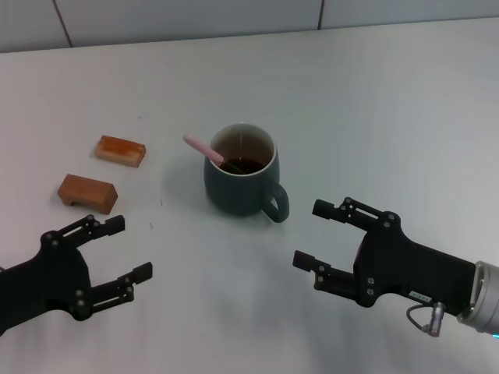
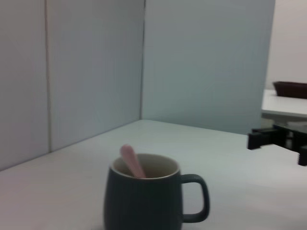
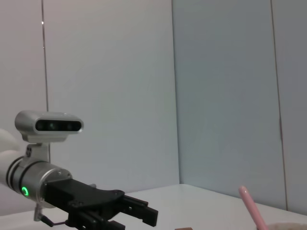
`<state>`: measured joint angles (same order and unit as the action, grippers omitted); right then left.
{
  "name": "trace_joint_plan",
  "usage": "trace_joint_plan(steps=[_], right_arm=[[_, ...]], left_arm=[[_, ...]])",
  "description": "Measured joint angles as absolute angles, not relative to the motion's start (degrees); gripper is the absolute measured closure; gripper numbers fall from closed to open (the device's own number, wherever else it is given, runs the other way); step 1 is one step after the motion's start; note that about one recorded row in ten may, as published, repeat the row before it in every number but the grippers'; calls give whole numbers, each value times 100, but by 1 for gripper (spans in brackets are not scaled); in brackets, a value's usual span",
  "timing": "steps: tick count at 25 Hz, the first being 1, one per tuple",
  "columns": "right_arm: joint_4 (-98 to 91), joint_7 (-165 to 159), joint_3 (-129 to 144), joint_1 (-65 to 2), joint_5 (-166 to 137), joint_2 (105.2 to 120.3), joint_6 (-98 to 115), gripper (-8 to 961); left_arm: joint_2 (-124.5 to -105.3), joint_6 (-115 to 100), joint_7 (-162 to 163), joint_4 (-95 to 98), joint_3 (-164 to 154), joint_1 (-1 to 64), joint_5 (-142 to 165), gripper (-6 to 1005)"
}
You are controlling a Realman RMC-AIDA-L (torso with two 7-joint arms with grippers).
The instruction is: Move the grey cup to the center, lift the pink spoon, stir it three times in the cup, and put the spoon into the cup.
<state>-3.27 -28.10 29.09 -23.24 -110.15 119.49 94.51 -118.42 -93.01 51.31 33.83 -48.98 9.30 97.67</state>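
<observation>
Left end effector (image 1: 123, 248) low over the white surface (image 1: 374, 101), fingers spread wide, gripping nothing. Right end effector (image 1: 312, 234) likewise low, jaws wide apart and empty, pointing toward the left one across a bare gap.

Ahead of both end effectors and roughly between them: the grey cup (image 1: 240, 181), upright, well apart from either set of fingertips, somewhat nearer the right one. Loop handle turned toward the right end effector. Dark liquid inside against the pale inner wall.

Inside the cup: the pink spoon (image 1: 203, 149), bowl end sunk in the liquid, pink handle leaning over the rim on the side toward the left end effector and jutting out past it. Seen from the left wrist, handle tip (image 2: 132, 160) poking above the cup's rim (image 2: 144, 165).

Beyond the left end effector, off to its outer side: two brown wooden blocks (image 1: 121, 150), lying flat, near each other yet not touching, both clear of the cup.
</observation>
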Motion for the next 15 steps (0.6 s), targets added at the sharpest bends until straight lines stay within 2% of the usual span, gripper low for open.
trace_joint_plan(steps=[15], right_arm=[[-187,-2797,2909,-2260,-11012,11949,9404,212]], left_arm=[[-11856,-9391,4783,3206,-4740,727,9685,200]])
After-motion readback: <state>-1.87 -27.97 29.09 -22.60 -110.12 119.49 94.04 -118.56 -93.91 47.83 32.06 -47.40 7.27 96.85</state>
